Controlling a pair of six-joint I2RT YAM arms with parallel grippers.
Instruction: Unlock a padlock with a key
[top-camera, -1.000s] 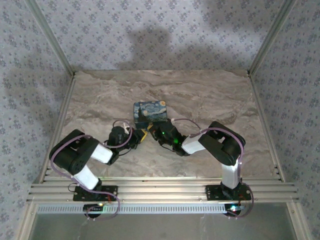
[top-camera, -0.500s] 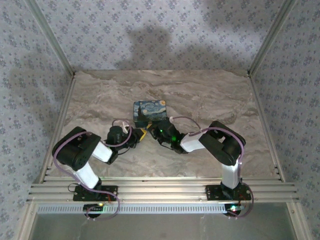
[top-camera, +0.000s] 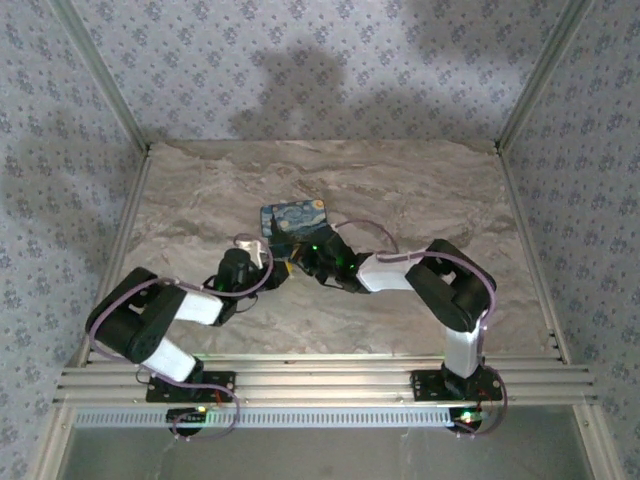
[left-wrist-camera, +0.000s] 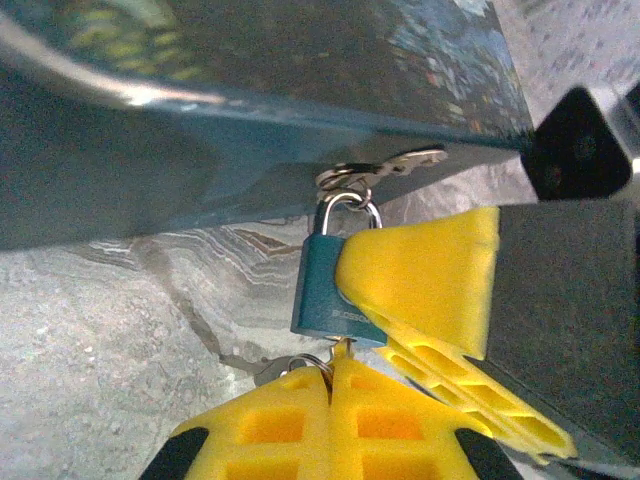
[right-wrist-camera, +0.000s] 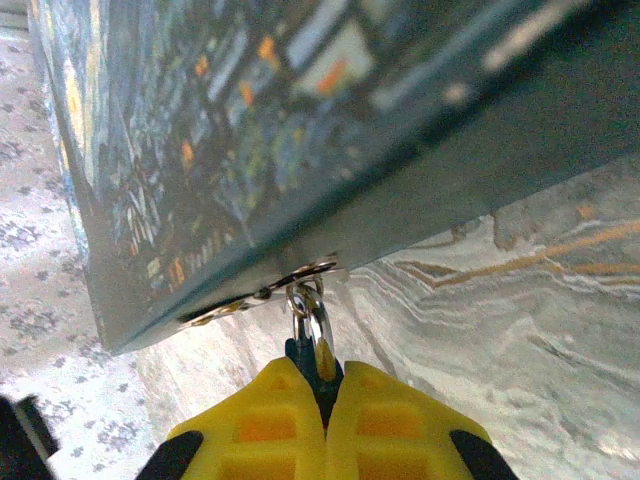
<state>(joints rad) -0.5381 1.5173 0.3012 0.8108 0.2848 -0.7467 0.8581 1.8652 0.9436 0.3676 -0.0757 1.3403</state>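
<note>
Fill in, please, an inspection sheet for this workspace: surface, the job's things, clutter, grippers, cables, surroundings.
Surface: marble-patterned tabletop.
Job's things: teal padlock hangs by its shackle from the hasp of a box printed with a night-sky painting. The key sits at the padlock's underside, with its ring beside it.
Clutter: nothing seen.
Grippers: left gripper is below the padlock, jaws shut on the key. Right gripper is at the padlock's body, jaws shut.
Cables: purple cables loop along both arms, apart from the padlock.
Surroundings: patterned walls on three sides, aluminium rails at the near edge.
</note>
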